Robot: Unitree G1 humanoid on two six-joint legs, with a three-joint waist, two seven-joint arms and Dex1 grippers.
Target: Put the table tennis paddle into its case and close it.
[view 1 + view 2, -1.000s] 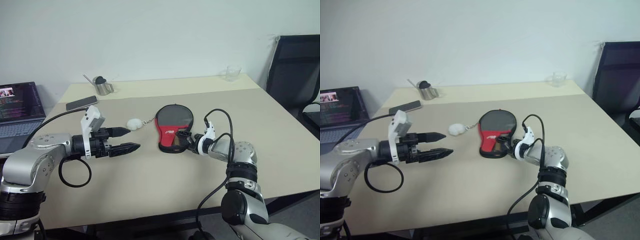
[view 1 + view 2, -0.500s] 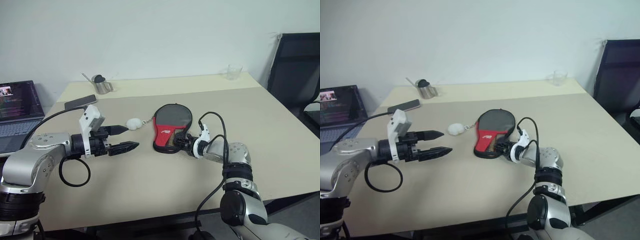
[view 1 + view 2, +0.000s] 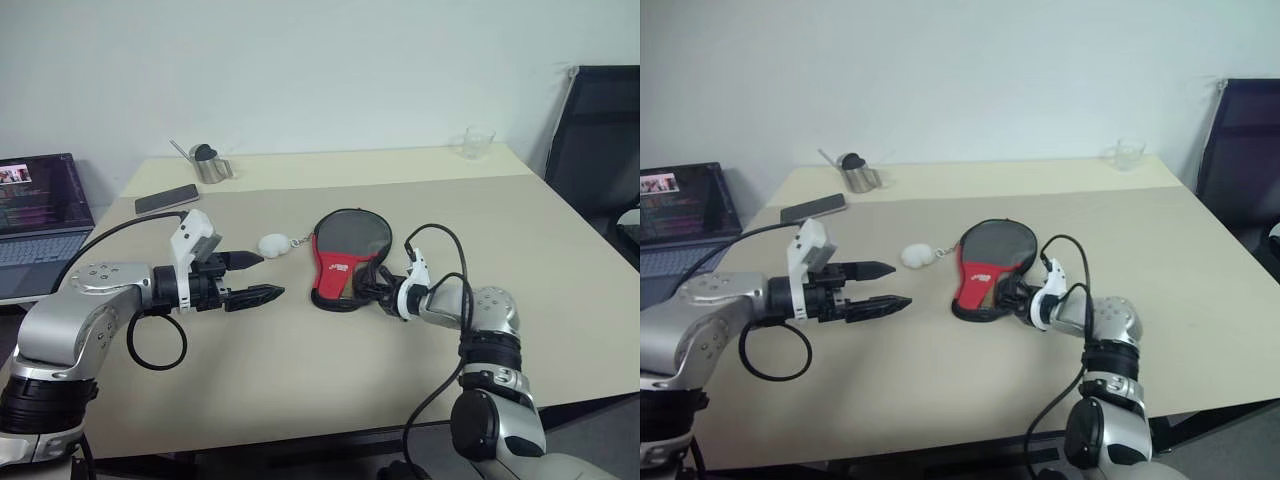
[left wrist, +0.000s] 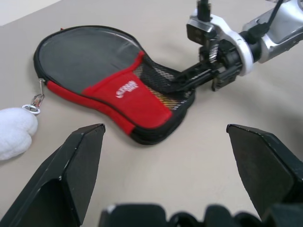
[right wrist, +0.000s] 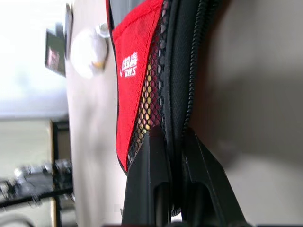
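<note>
right tool clamps the case's narrow end

the right tool (image 3: pixel 377 292) has just snapped closed: a second ago its fingers stood wide at the handle end of the case (image 3: pixel 343 255), and now they pinch the black zipper rim there, mesh and red panel bunched just beside the fingers in the right wrist view. the case has swung a little under that grip, its narrow end pushed away from the right arm while the round end stays flat on the table (image 3: pixel 300 370). the paddle (image 4: pixel 156 94) looks to be inside already; pale wood with yellow marks shows through the mesh pocket, though i cannot tell how fully it is seated. the white ball (image 3: pixel 273 244) on its short chain lies at the round end, touching the table, just ahead of the left tool (image 3: pixel 251 277). that left tool hangs released, fingers spread wide, aimed at the ball and not touching it. my read: the right side is now anchoring the case so the left can take the pull and run the zipper shut. the closing is not yet begun. a phone (image 3: pixel 165 200), a laptop (image 3: pixel 40 215) and a small metal pot (image 3: pixel 209 168) sit well apart.
</note>
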